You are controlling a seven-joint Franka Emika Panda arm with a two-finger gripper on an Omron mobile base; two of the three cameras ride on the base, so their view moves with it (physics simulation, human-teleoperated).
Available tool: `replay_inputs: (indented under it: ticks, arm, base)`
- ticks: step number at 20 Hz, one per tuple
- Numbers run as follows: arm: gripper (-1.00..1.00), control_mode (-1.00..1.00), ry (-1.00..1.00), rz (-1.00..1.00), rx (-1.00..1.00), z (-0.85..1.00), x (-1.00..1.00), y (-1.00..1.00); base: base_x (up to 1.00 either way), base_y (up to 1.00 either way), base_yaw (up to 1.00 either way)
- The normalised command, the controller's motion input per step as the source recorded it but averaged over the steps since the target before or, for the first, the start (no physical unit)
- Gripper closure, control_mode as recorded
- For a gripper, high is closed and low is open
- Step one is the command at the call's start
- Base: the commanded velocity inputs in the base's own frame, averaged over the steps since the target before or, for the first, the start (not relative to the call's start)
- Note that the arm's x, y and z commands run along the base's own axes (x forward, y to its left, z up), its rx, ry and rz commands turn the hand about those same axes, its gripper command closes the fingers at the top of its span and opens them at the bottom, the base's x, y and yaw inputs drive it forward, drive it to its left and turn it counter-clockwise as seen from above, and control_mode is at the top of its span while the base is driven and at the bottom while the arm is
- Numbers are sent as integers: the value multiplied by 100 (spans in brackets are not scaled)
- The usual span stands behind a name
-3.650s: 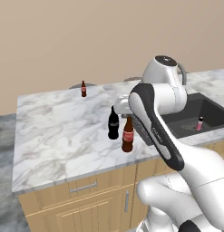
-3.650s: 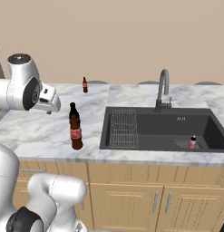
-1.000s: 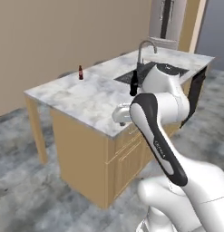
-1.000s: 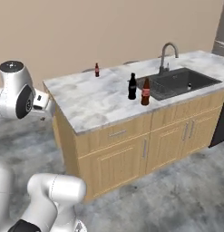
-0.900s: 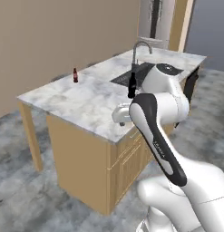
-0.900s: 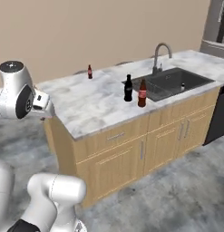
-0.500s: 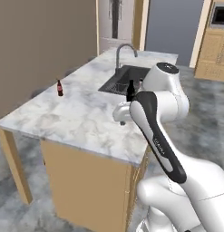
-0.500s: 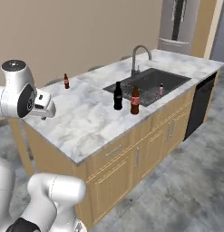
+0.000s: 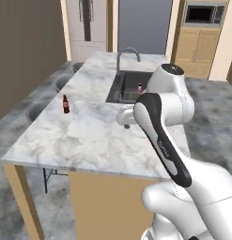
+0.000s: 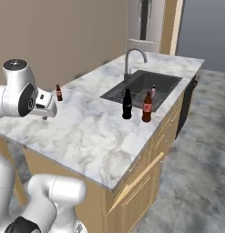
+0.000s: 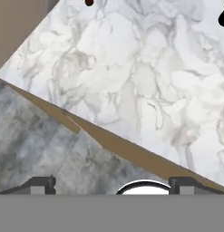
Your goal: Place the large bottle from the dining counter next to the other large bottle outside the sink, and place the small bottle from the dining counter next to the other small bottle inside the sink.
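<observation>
The large bottle (image 10: 147, 107), brown with a red label, stands upright beside the other large bottle (image 10: 127, 104), glossy black, on the dining counter (image 10: 91, 132) just outside the sink (image 10: 145, 86). Inside the basin stands the other small bottle (image 10: 153, 91), pink. The small bottle (image 10: 59, 93), tiny and brown, stands alone near the counter's far edge (image 9: 65, 104). My gripper (image 10: 44, 115) hangs open above the counter's near end, a short way from the small bottle. In the hand view the gripper (image 11: 113, 185) holds nothing, and its fingertips (image 11: 41, 183) are wide apart over the counter edge.
A tall curved faucet (image 10: 132, 57) rises behind the sink. Round stools (image 9: 40, 110) stand along the counter's far side. A fridge (image 9: 87, 26) and a wooden cabinet with a microwave (image 9: 199, 14) line the back wall. Grey floor (image 11: 36, 140) lies past the counter edge.
The whole picture has shifted as the base drove around the counter's end. The bottles have stayed in place and the gripper has stayed open.
</observation>
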Motion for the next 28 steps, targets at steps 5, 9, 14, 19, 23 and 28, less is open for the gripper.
replay_inputs:
  ticks: [5,9,14,19,23,28]
  arm:
    - [-100,100,0,0,0,0,0,0]
    - [-100,100,0,0,0,0,0,0]
    - [-100,100,0,0,0,0,0,0]
    - [-100,100,0,0,0,0,0,0]
    - [-100,100,0,0,0,0,0,0]
    - [-100,100,0,0,0,0,0,0]
  base:
    - [26,100,-35]
    - [27,100,-35]
    - [2,100,-25]
    - [-2,100,-13]
    - [0,100,-18]
    - [0,100,-31]
